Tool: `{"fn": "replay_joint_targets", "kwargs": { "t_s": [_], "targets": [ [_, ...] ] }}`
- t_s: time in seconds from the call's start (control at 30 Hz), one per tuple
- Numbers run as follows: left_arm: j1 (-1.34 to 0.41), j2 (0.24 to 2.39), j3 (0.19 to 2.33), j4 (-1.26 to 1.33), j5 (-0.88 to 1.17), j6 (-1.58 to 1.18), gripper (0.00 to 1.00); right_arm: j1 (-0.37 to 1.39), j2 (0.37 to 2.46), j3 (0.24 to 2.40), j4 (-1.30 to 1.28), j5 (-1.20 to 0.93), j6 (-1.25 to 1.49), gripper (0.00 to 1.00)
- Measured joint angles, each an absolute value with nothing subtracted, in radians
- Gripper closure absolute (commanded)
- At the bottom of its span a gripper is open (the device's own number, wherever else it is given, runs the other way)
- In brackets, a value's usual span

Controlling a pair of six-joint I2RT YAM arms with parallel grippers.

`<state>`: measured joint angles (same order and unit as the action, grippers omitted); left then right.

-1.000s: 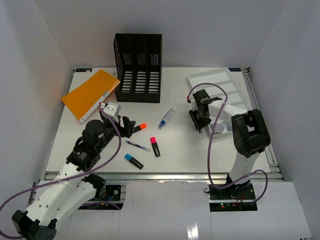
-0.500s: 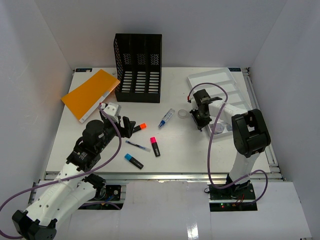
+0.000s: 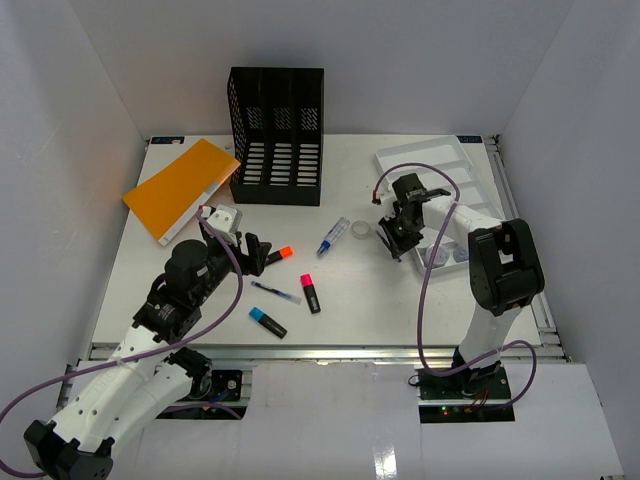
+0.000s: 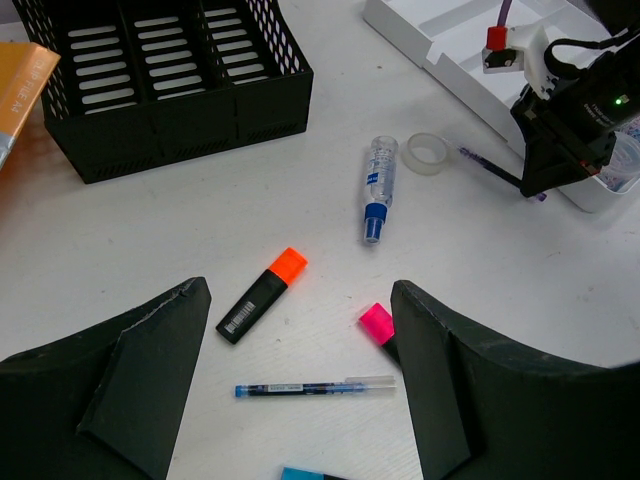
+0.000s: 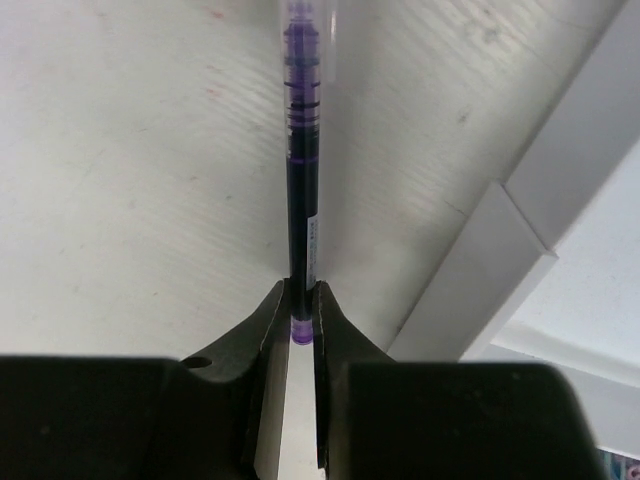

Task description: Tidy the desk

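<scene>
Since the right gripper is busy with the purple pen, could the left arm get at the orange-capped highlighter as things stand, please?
Probably yes: the left gripper hangs open near the orange-capped highlighter, which lies flat on the desk with nothing covering it.

The right gripper (image 5: 300, 300) pinches the near end of a purple pen (image 5: 300, 170) between its two dark fingers. The barrel runs straight away from them against the white desk (image 5: 130, 150). To the right of the pen, clear of its barrel, is the corner of a white tray (image 5: 520, 250).
</scene>
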<state>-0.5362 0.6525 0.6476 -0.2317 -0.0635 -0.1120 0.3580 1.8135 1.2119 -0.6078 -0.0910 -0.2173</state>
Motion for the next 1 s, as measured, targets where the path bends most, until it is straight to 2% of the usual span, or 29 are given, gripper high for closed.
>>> {"fn": "replay_joint_targets", "kwargs": {
  "t_s": [0.47, 1.0],
  "targets": [
    [-0.536, 0.653, 0.648, -0.232, -0.063, -0.112, 0.16, 0.245, 1.698, 1.336, -0.738, -0.229, -0.476, 0.92],
    [-0.536, 0.653, 0.648, -0.231, -0.059, -0.112, 0.16, 0.092, 1.608, 1.315, -0.764, 0.048, -0.913, 0.92]
  ]
}}
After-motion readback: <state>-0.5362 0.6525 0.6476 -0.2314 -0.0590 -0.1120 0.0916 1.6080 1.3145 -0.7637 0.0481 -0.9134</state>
